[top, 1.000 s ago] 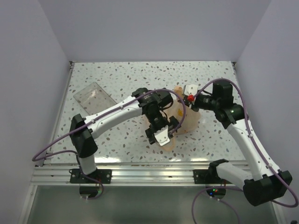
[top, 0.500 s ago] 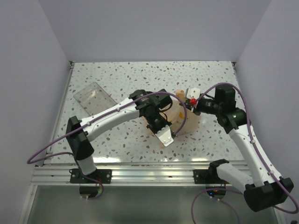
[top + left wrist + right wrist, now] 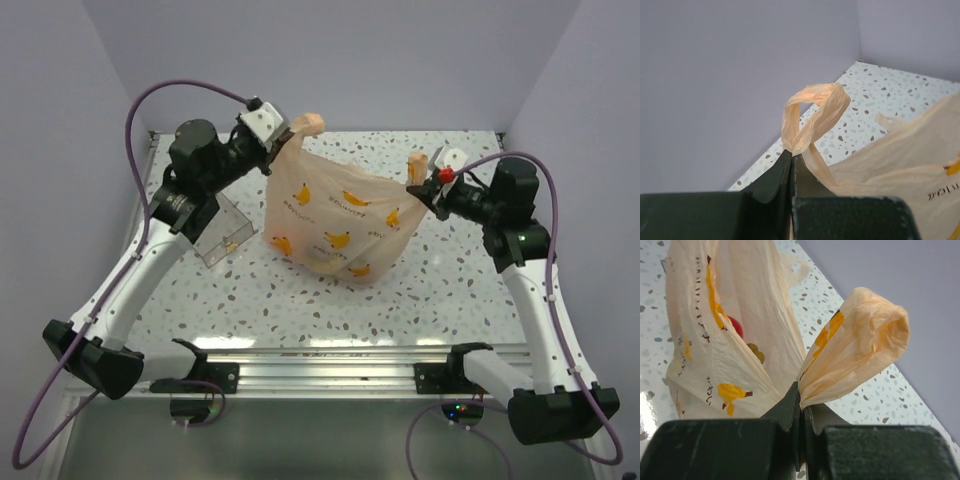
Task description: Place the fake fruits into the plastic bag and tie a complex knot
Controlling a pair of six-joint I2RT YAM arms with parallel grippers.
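Note:
The peach-orange plastic bag (image 3: 335, 220), printed with yellow bananas, hangs stretched between my two grippers above the table. My left gripper (image 3: 288, 135) is shut on the bag's left loop handle (image 3: 812, 112), high at the back left. At the right, my right gripper (image 3: 422, 183) is shut on the other handle (image 3: 860, 347). The fake fruits lie inside the bag: through the thin film the right wrist view shows a red piece (image 3: 736, 326) and greenish-brown grapes (image 3: 755, 353). A pale lump (image 3: 325, 262) sags at the bag's bottom.
A clear rectangular plastic tray (image 3: 222, 235) stands on the speckled table (image 3: 450, 290), just under my left arm. Purple-grey walls close in the back and both sides. A metal rail (image 3: 320, 365) runs along the near edge.
The left gripper shut on the bag's handle and rose far up and to the back left. The right gripper moved slightly right. The bag went from crumpled on the table to lifted and stretched.

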